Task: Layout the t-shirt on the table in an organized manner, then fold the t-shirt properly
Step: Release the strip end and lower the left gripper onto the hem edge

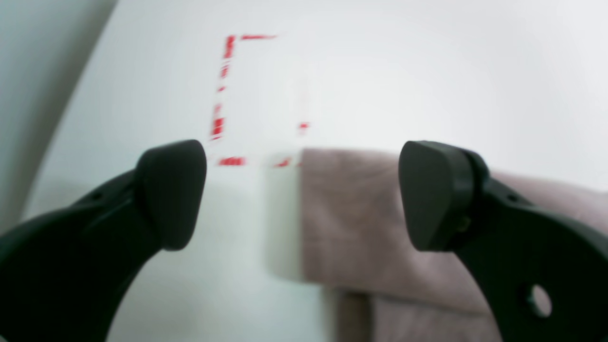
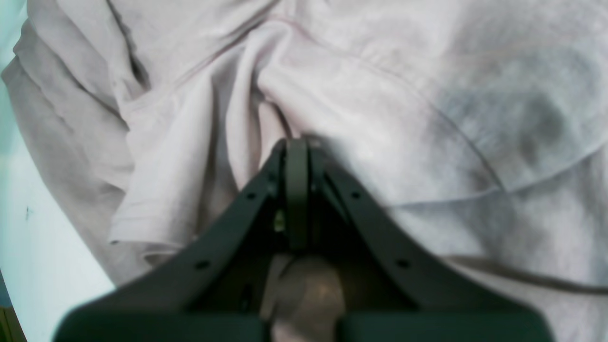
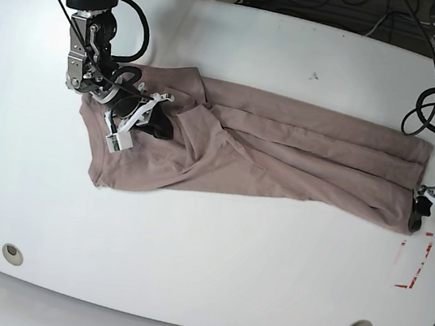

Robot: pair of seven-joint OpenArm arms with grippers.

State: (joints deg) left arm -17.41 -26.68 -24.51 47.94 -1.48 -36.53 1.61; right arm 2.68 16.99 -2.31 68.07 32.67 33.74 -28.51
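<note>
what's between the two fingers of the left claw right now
In the left wrist view, the open left claw has bare white table and the t-shirt edge showing between its fingers; nothing is held.

Surface: bare white along the whole 6 o'clock half in the base view; only two grommet holes near that edge.
12 o'clock strip: bare, apart from small dark specks.
T-shirt: stretched across the middle from 9 to 3 o'clock, blocking low passes there.
Left hand: jaws wide apart, bare surface and the shirt's edge between them.
Right hand: closed on bunched fabric at 9 o'clock.
Red tape mark: flat, no obstruction.
</note>
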